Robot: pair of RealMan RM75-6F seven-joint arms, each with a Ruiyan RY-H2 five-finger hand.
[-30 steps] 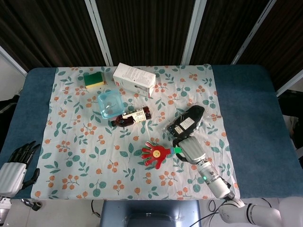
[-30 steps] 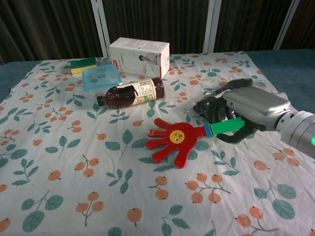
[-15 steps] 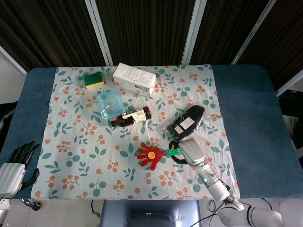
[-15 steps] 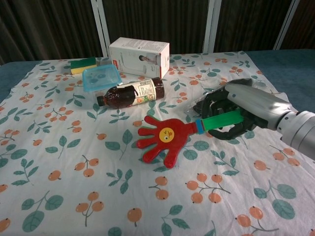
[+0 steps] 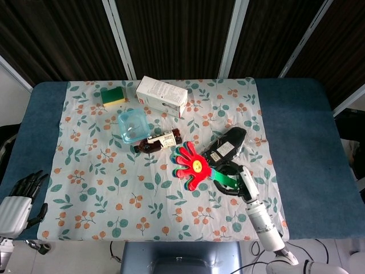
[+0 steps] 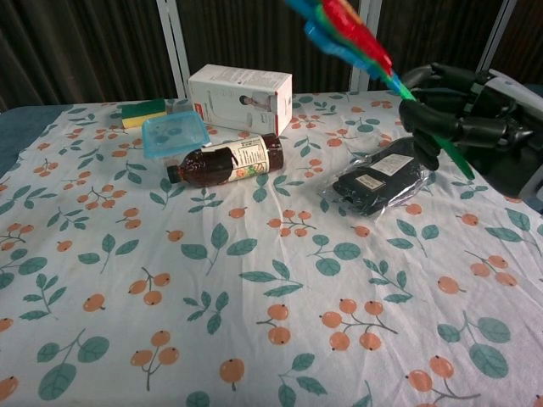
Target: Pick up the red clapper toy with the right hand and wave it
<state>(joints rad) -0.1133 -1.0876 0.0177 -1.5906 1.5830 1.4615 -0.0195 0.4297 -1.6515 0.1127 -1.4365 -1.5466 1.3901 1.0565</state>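
Observation:
The red clapper toy [image 5: 191, 165] [image 6: 349, 28], a hand-shaped paddle with a yellow face and a green handle [image 5: 224, 180], is lifted off the floral cloth. My right hand [image 5: 237, 178] [image 6: 466, 118] grips the green handle, fingers curled around it. In the chest view the clapper tilts up and to the left, its top cut off by the frame edge. My left hand [image 5: 20, 201] hangs beside the table's near left corner with fingers apart and nothing in it.
On the cloth lie a black packet in clear wrap [image 5: 224, 146] [image 6: 378, 177] just under the right hand, a brown bottle [image 5: 158, 140] [image 6: 226, 159], a blue plastic tub [image 5: 132, 125], a white carton [image 5: 162, 96] and a yellow-green sponge [image 5: 114, 96].
My right hand has raised the clapper off the cloth and swung it up and back, above the black packet. The left hand stays put.

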